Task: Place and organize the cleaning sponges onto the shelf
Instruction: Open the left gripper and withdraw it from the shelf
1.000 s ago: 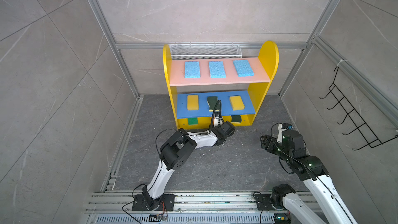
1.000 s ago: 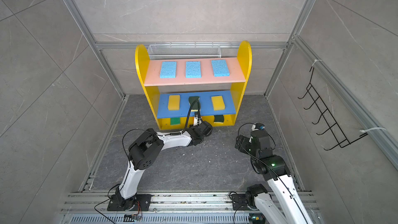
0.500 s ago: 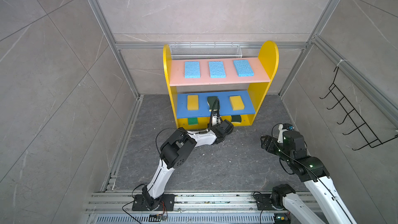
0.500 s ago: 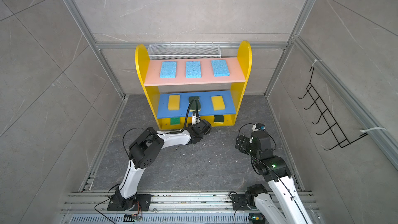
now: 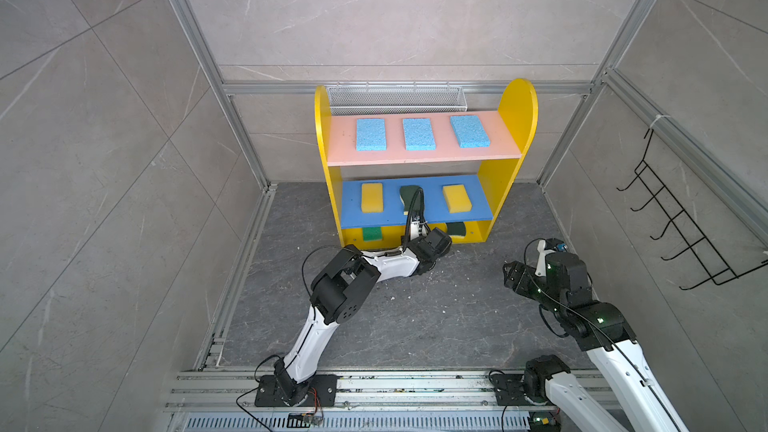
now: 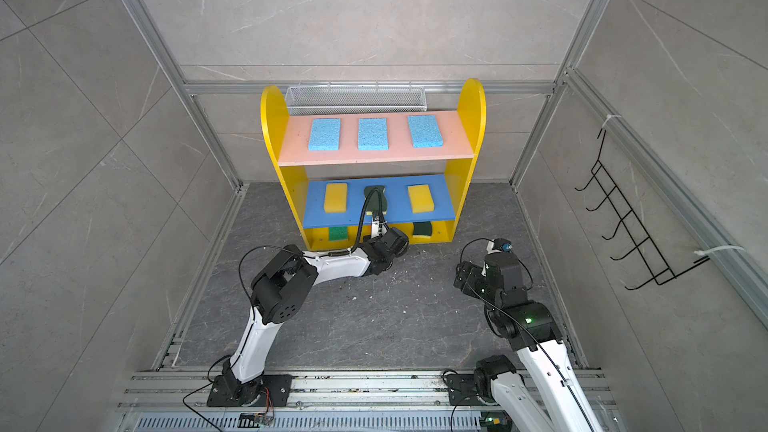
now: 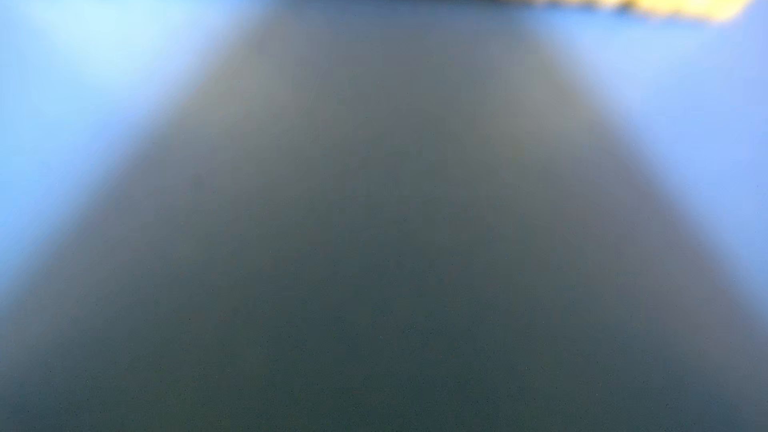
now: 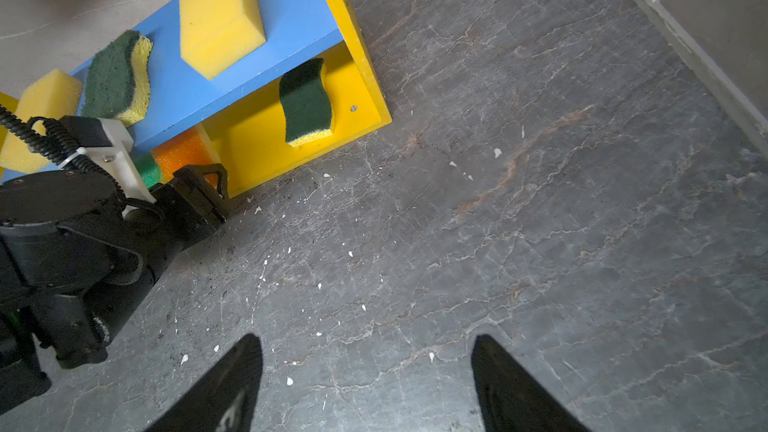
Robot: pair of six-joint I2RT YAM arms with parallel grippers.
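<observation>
The shelf (image 5: 517, 110) stands at the back of the floor. Three light blue cleaning sponges (image 5: 419, 134) lie on its pink board. Its blue board bears two yellow ones (image 5: 371, 198) with a dark green one (image 5: 409, 193) between them. On the yellow base sit a bright green sponge (image 5: 372, 233), a dark green one (image 8: 307, 101) and an orange one (image 8: 185, 151). My left arm's wrist (image 5: 432, 243) is at the base's front edge; one of its fingers (image 8: 212, 178) lies beside the orange sponge. The left wrist view is a blur. My right gripper (image 8: 365, 342) hangs open over bare floor.
A silver wire-mesh basket (image 5: 395, 97) hangs on the back wall behind the shelf. A black wire hook rack (image 5: 685, 234) sticks out from the right wall. Metal frame posts (image 5: 241, 147) run along the walls. White crumbs (image 8: 496, 152) dot the grey floor.
The left arm's wrist has shifted only slightly at the shelf's base. The right arm has not moved.
</observation>
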